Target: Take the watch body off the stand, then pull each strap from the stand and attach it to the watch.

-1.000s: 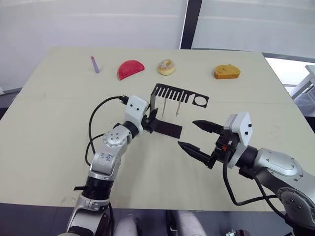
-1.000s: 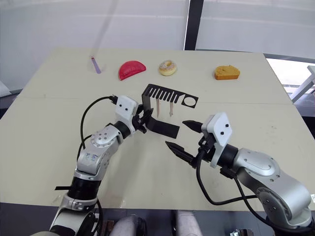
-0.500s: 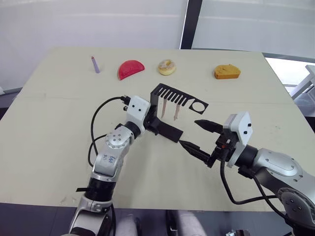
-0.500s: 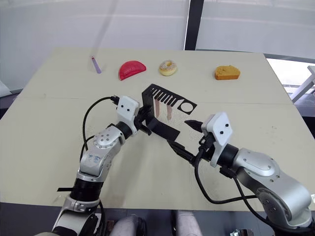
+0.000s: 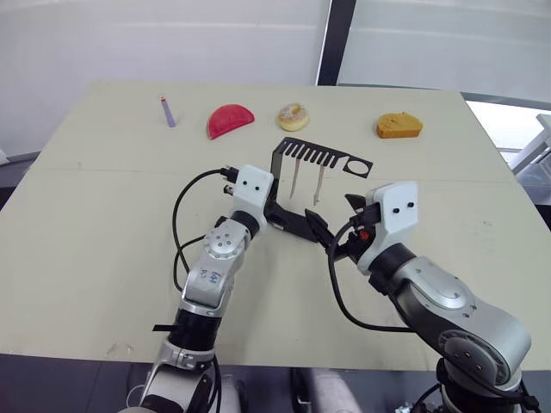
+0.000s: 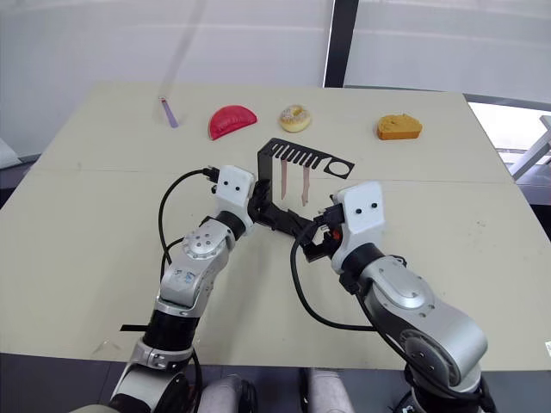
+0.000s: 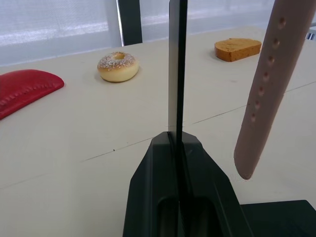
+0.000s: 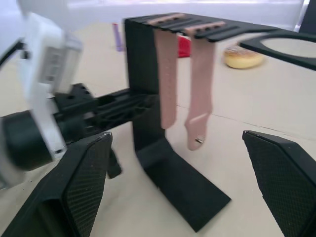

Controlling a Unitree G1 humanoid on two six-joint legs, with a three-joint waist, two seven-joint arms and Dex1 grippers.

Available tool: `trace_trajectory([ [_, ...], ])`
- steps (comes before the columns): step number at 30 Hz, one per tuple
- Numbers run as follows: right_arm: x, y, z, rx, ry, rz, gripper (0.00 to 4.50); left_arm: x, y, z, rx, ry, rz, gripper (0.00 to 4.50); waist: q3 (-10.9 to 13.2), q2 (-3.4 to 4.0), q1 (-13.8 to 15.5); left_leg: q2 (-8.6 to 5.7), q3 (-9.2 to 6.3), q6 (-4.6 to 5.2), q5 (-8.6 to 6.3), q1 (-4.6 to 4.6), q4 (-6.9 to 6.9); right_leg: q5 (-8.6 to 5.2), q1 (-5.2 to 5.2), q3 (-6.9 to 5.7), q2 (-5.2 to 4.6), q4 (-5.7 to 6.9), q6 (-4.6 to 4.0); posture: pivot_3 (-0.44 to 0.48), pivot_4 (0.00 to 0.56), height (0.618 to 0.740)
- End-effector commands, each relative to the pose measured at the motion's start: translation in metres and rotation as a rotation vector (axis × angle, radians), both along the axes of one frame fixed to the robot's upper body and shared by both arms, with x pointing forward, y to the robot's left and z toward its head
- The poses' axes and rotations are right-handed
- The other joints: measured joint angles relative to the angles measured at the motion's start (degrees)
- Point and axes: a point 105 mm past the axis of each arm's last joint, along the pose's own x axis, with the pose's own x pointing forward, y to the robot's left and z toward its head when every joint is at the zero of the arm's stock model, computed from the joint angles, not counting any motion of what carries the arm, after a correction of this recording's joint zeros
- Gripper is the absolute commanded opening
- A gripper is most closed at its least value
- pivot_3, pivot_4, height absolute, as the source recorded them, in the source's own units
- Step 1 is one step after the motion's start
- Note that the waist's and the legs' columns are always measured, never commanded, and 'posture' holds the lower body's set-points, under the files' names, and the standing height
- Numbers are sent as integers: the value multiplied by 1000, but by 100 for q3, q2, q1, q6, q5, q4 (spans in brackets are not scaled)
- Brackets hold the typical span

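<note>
**Both arms at the stand**

Pale tabletop (image 5: 86,215) under a bright white wall — and all the action sits mid-table. Left gripper (image 5: 274,212) is clamped on the upright of the stand (image 5: 288,185); from the left wrist the black sheet runs edge-on straight up between its closed fingers (image 7: 148,197). Right gripper (image 5: 331,232) is spread wide, its two textured fingers (image 8: 81,182) flanking the stand's flat base without touching it, one tip just beside the base's near edge in the head views.

Two pink-beige straps (image 8: 182,79) hang side by side from the comb slots of the top arm, free ends dangling above the base, one showing its row of holes. Round ring (image 5: 360,166) at the far end of the arm looks open. I cannot make out the watch body anywhere in these views.

Further out, along the back edge of the table — a purple stick (image 5: 168,112) on the robot's left, then a red slice (image 5: 230,119), a sprinkled doughnut (image 5: 293,116), and an orange piece of bread (image 5: 399,126), all well apart from the stand.
</note>
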Motion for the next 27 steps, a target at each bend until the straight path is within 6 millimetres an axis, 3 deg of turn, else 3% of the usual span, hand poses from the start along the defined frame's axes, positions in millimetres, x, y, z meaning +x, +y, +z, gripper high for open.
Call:
trace_trajectory([
  [1,0,2,9,11,-39,-67,4500,-7,-7,19,-16,-73,-20,24,0,0,-11,0,0,0,0,1,0,0,0,0,0,1,0,0,150,737],
  [16,33,25,11,-17,-56,-90,4500,-15,-4,15,-6,-72,-21,24,0,1,-13,0,1,0,0,-2,0,0,-3,-2,1,1,-1,0,150,737],
  [20,36,30,12,-31,-74,-79,3263,-15,-5,15,-5,-73,-20,0,0,1,-21,0,1,0,0,-2,-1,0,-4,-2,1,1,-1,0,150,737],
  [25,37,33,12,-37,-84,-69,712,-15,-6,16,-6,-77,-20,0,0,1,-17,1,0,0,0,-3,-1,0,-4,-2,0,0,-1,0,150,737],
  [27,36,35,15,-46,-105,-55,67,-14,-6,16,-6,-77,-22,0,0,1,-20,1,0,0,0,-3,-1,0,-4,-2,0,0,-1,0,150,737],
])
